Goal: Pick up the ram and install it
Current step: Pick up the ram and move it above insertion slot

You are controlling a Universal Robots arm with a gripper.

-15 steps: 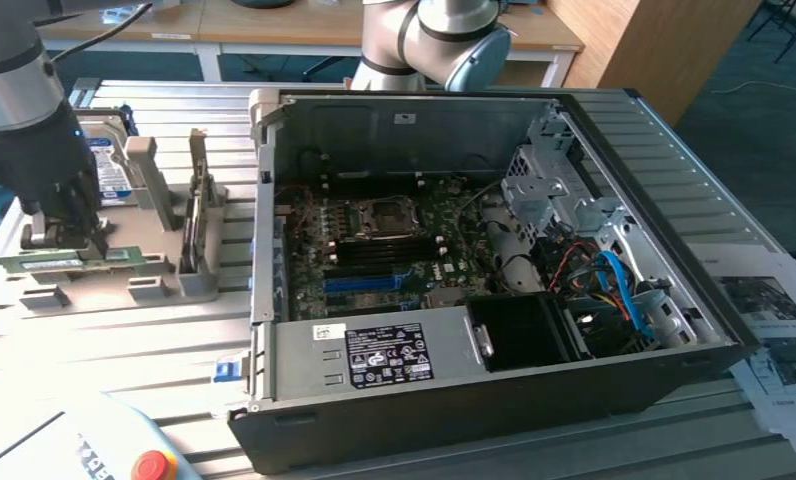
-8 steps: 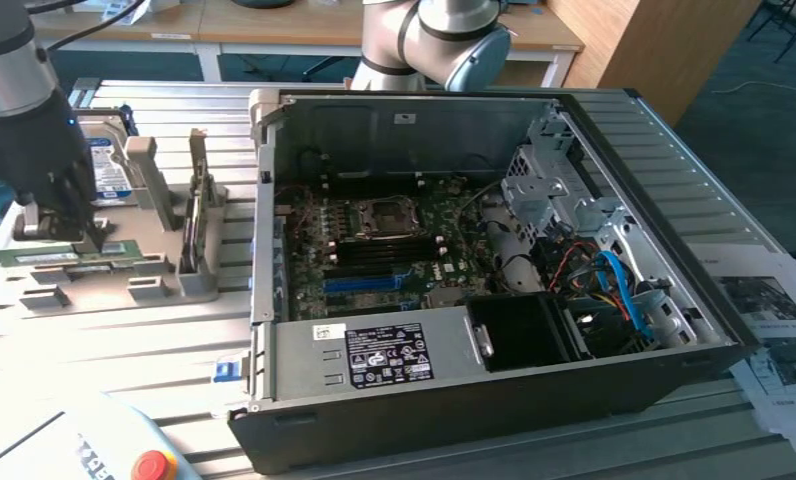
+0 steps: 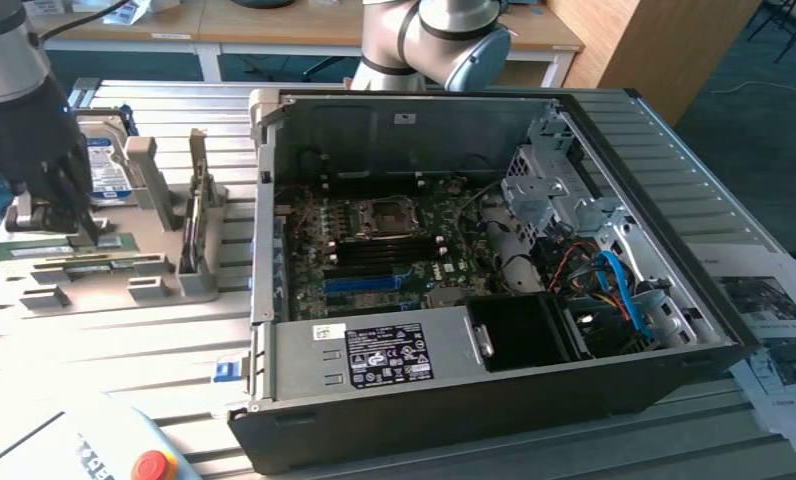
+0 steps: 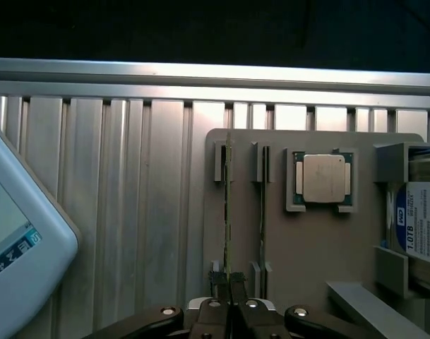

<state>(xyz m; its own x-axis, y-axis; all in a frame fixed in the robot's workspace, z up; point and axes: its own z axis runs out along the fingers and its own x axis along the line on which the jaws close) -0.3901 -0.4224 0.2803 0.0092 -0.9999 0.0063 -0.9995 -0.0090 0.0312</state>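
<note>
Pick-up stage: the gripper [image 4: 229,284] is pinched shut on the ram [image 4: 227,205], which is held on edge above the slotted grey holder [image 4: 306,244], exposing its thin faces to the fingers; a second stick [image 4: 263,212] stands just beside it; the open computer case [image 3: 572,385] lies well apart.

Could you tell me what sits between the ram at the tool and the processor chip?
The second ram stick, on edge in its own slot, lies between the ram and the processor chip, as the wrist view shows.

thin green ram [image 4: 227,201], upright on edge
</note>
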